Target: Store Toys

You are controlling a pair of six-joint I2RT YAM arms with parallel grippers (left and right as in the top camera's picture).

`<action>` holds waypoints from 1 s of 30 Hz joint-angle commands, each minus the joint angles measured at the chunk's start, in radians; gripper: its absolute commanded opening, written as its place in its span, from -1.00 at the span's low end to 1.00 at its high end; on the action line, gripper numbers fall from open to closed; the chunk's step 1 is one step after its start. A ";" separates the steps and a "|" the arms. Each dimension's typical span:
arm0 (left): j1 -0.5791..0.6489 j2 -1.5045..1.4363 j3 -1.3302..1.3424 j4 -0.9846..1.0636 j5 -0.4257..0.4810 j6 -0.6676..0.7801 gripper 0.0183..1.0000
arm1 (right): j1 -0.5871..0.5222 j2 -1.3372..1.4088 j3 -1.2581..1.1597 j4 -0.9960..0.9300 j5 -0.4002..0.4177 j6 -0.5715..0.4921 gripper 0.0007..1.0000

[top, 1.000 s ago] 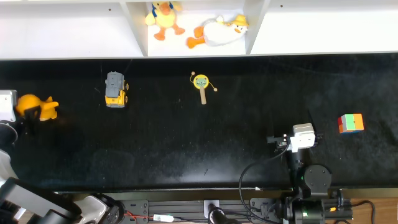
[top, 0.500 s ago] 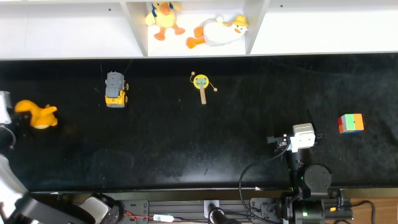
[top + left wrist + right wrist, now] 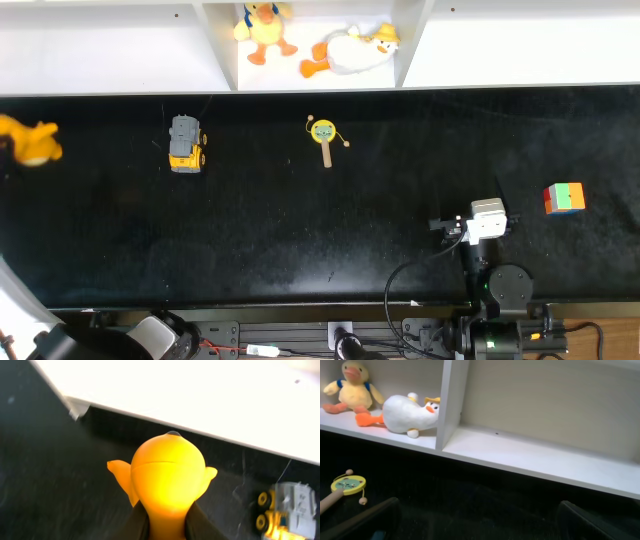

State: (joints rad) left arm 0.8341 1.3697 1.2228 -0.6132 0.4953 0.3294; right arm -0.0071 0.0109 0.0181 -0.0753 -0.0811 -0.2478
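Black tabletop runs up to a white shelf along its far edge; the left gripper has its fingers clamped on the base of the orange toy, held at the table's far left; the toy's rounded top points toward the shelf's front lip, which lies just beyond it, so the coming move is probably forward and up into the left compartment; whether the toy already clears the lip is hard to judge; the right gripper rests with fingers spread wide, well apart from the toy, so the left arm is plainly nearer.
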 commanded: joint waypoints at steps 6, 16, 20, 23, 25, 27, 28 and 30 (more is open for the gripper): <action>-0.187 0.108 0.022 0.189 -0.134 -0.165 -0.63 | -0.006 -0.006 -0.013 0.005 -0.008 -0.003 0.99; -0.235 0.193 0.096 0.252 -0.139 -0.201 -0.62 | -0.006 -0.006 -0.013 0.005 -0.008 -0.003 0.99; -0.247 0.192 0.100 0.272 -0.138 -0.209 -0.62 | -0.006 -0.006 -0.013 0.005 -0.008 -0.003 0.99; -0.257 0.193 0.100 0.285 -0.140 -0.220 -0.61 | -0.006 -0.006 -0.013 0.005 -0.008 -0.003 0.99; -0.261 0.196 0.100 0.304 -0.141 -0.225 -0.61 | -0.006 -0.006 -0.013 0.005 -0.008 -0.003 0.99; -0.266 0.204 0.100 0.329 -0.143 -0.227 -0.58 | -0.006 -0.006 -0.013 0.005 -0.008 -0.003 0.99; -0.268 0.209 0.100 0.340 -0.143 -0.228 -0.57 | -0.006 -0.006 -0.013 0.005 -0.008 -0.003 0.99; -0.269 0.217 0.100 0.354 -0.143 -0.246 -0.56 | -0.006 -0.006 -0.013 0.005 -0.008 -0.003 0.99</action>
State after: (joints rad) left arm 0.5705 1.5696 1.2934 -0.2745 0.3611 0.1173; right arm -0.0067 0.0109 0.0181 -0.0750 -0.0811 -0.2474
